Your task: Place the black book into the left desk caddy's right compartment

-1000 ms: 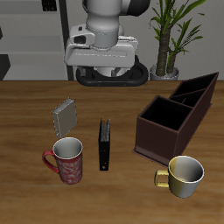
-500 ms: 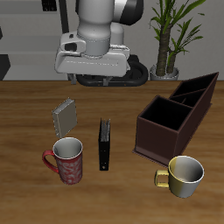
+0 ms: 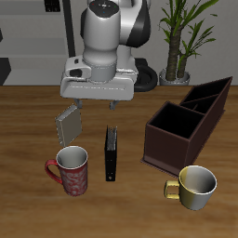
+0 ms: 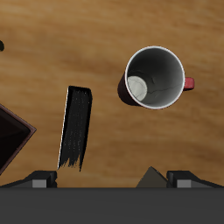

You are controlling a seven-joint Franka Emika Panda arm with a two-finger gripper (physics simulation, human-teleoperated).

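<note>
The black book (image 3: 112, 154) stands thin on its edge on the wooden table, between the red mug (image 3: 71, 171) and the left desk caddy (image 3: 186, 121). The caddy is a long dark brown open box with dividers. My gripper (image 3: 96, 100) hangs above the table, farther back than the black book and not touching it. Its jaws stand apart and hold nothing. In the wrist view the black book (image 4: 77, 127) lies just ahead of my gripper (image 4: 96, 179), with the red mug (image 4: 153, 77) beyond it and a corner of the caddy (image 4: 12, 140) at the edge.
A small grey book (image 3: 69, 122) leans on the table just under my gripper's side. A yellow mug (image 3: 193, 186) stands near the table's front edge before the caddy. A potted plant (image 3: 181, 37) stands behind the table.
My gripper has come down and forward from the back of the table toward the two books. The books, mugs and caddy have not moved.
</note>
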